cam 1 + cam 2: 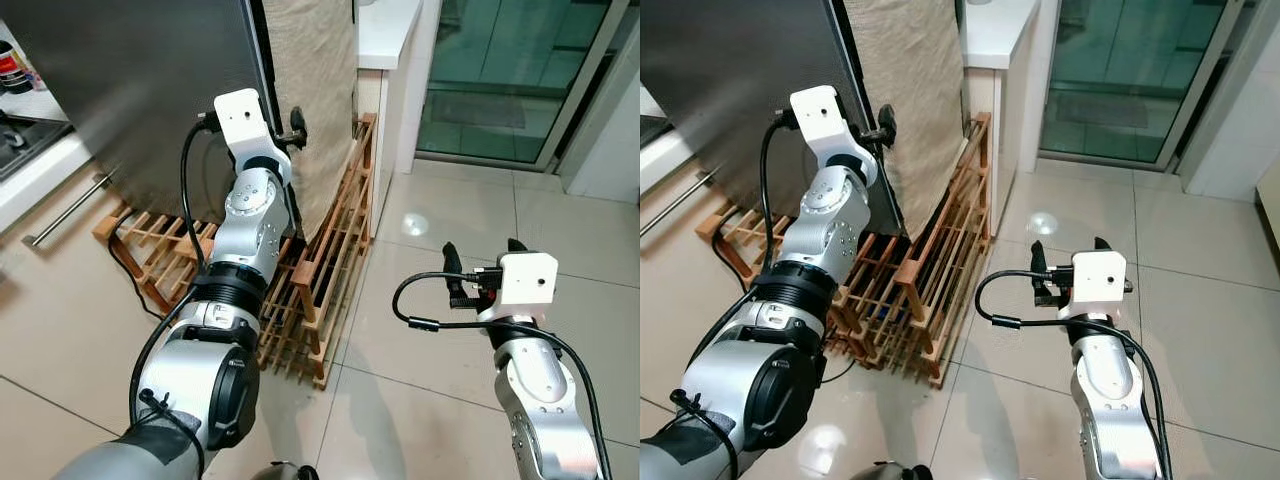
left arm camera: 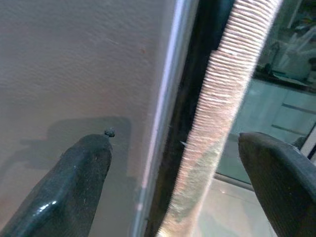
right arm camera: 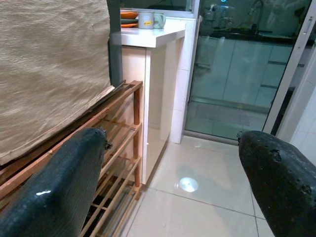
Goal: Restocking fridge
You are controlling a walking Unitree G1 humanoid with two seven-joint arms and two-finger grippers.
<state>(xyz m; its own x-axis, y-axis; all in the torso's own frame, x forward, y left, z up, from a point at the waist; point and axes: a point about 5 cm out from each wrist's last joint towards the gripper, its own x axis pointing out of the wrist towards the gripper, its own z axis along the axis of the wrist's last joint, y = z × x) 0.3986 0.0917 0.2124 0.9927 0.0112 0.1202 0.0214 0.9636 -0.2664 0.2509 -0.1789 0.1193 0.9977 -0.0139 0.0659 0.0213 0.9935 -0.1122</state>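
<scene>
Reaching up, the left gripper (image 1: 297,127) has its jaws spread astride the fridge door (image 1: 130,90) edge, which runs vertically between the fingers (image 2: 84,177). Right gripper (image 1: 480,262), also spread and empty, hovers well apart over the floor tiles (image 1: 450,220). Left arm is clearly nearer.

Two head cameras look forward and down from above both silver arms, sharing the tall dark grey fridge (image 1: 130,90), the slatted wooden rack (image 1: 320,270) and the pale tiled floor (image 1: 1200,300). The left wrist camera sits very close to the fridge door edge. The right wrist camera looks low across the floor toward the rack and the white bench (image 3: 148,37).
</scene>
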